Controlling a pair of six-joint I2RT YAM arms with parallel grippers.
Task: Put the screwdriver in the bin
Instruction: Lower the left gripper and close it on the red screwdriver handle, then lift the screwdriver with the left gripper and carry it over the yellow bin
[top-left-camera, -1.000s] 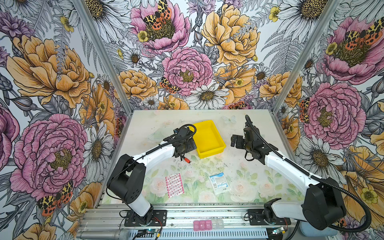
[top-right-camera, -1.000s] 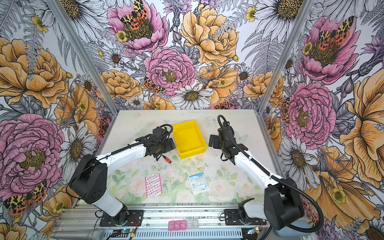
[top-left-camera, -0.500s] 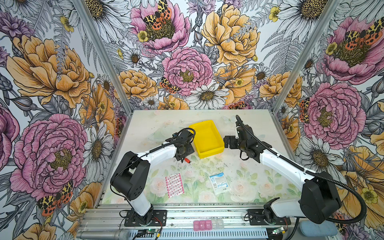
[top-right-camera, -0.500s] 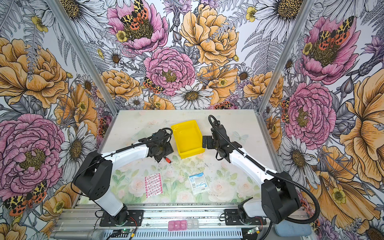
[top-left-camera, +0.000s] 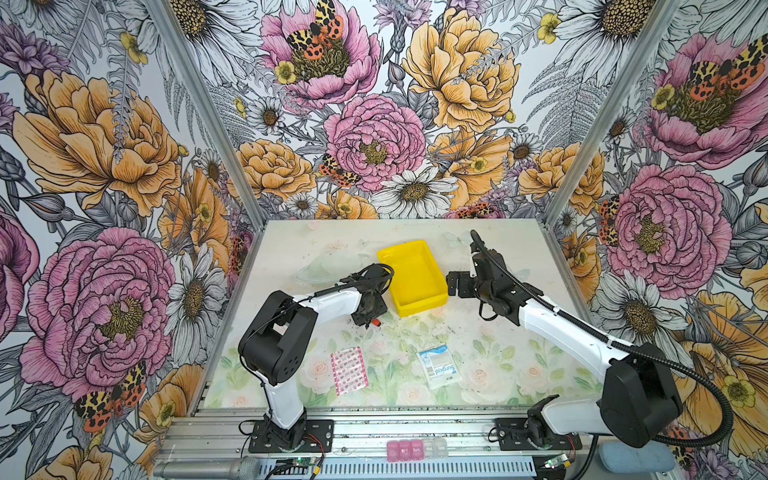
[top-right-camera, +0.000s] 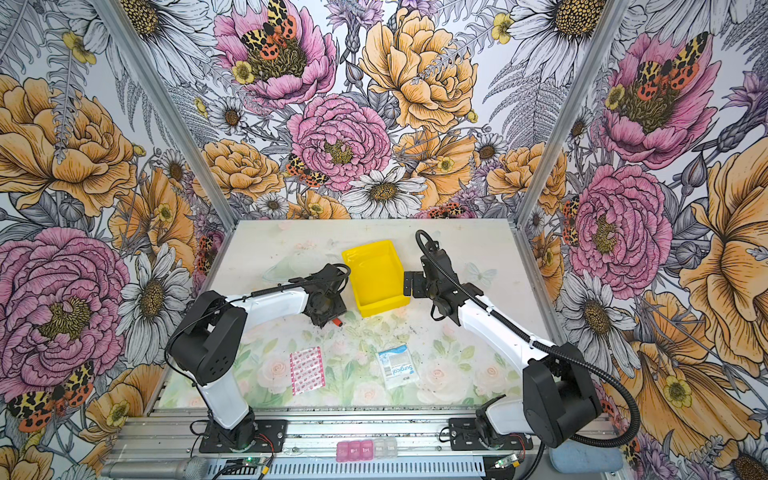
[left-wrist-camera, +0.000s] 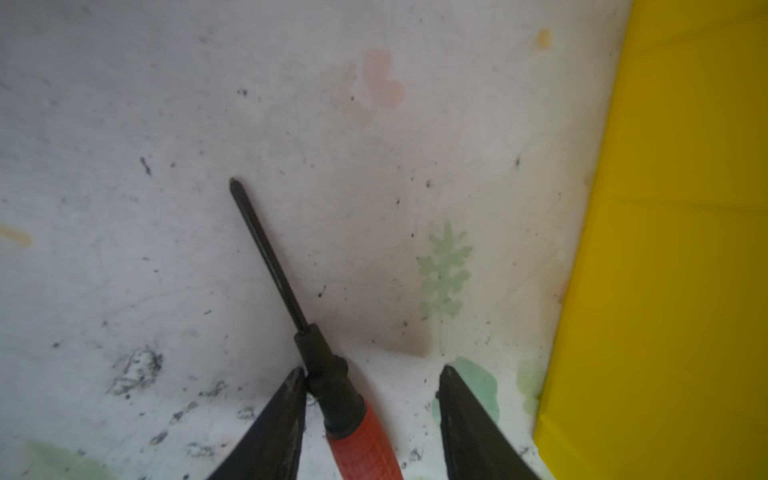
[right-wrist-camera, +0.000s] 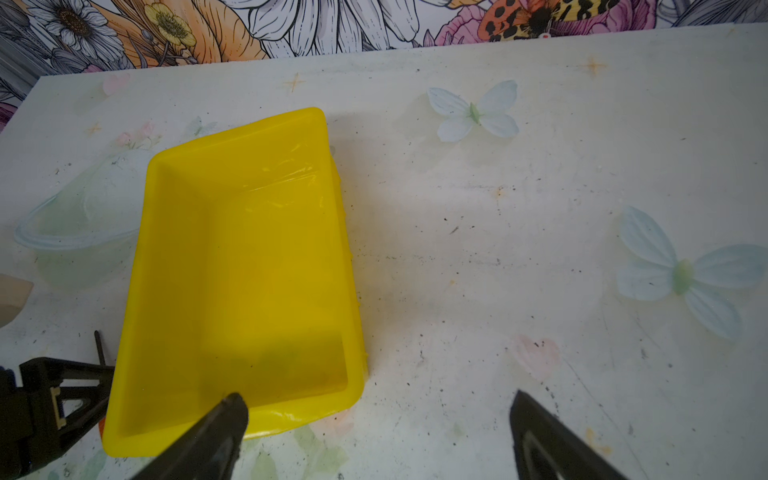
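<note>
Gripper (left-wrist-camera: 372, 369) straddles screwdriver (left-wrist-camera: 320, 365) — bin (left-wrist-camera: 665, 249) beside

With the bin (top-left-camera: 422, 308) as dial centre in both top views, 12 o'clock is bare table (top-left-camera: 316, 237), open for a pass, and the bin's mouth is uncovered. At 3 o'clock the right gripper (right-wrist-camera: 377, 397) blocks the side, jaws wide, one fingertip by the near rim. At 8 o'clock the left gripper (left-wrist-camera: 372, 369) straddles the screwdriver (left-wrist-camera: 322, 365), just beside the wall. A flat print lies at 9 o'clock. The pink packet (top-left-camera: 349, 371) at 7 and the white packet (top-left-camera: 439, 365) at 6 lie well apart from the bin.
</note>
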